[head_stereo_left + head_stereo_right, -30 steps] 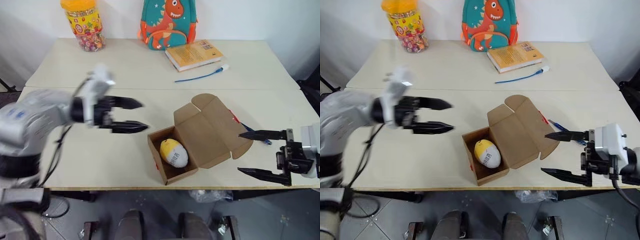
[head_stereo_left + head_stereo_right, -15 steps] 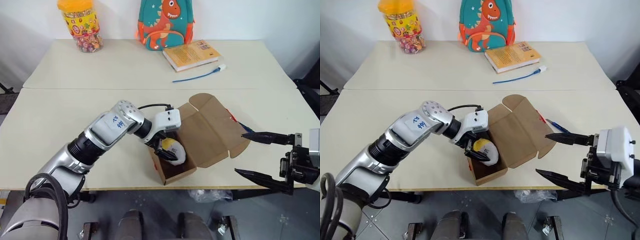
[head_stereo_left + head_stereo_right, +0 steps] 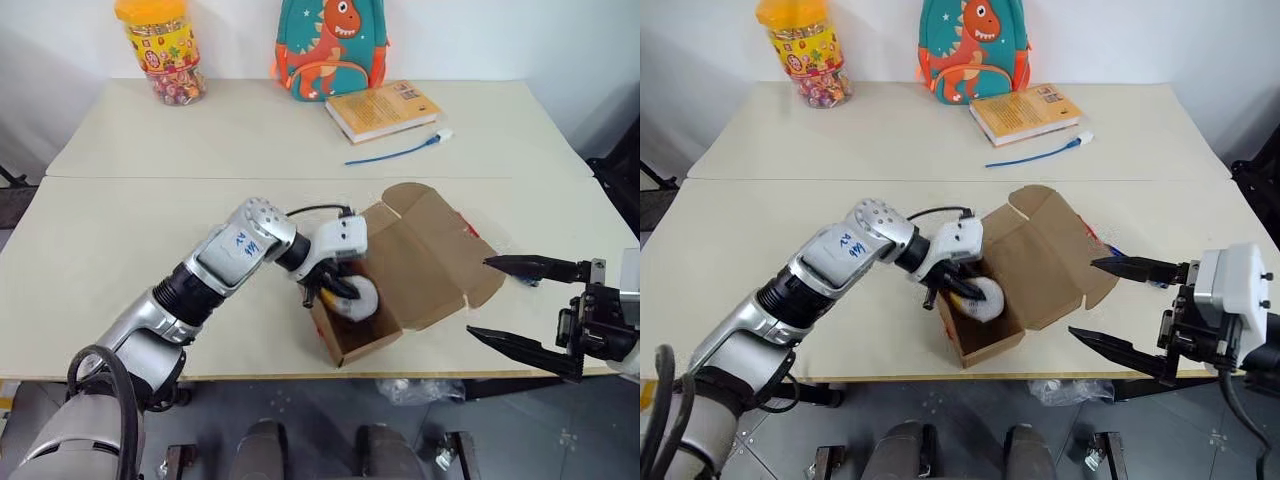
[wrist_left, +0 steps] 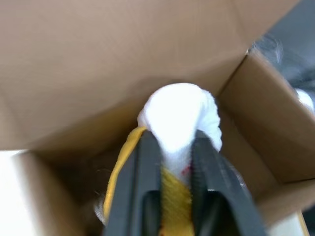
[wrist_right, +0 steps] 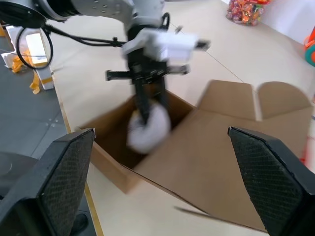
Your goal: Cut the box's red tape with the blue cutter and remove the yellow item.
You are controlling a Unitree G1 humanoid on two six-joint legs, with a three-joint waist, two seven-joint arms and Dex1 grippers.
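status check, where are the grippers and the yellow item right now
Left gripper shut on yellow item inside open box. Right gripper open, empty, beside box. Nothing blocking the lift.

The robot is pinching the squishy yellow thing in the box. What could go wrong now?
The left pincer squeezes the soft yellow item hard, so it might slip out or get squashed. The box sits loose near the table edge, with the right pincer open beside it, so lifting could drag it along.

matt brown cardboard box [image 3: 420, 255], soft cloth-like yellow item [image 4: 179, 118], smooth pale table [image 3: 150, 220]
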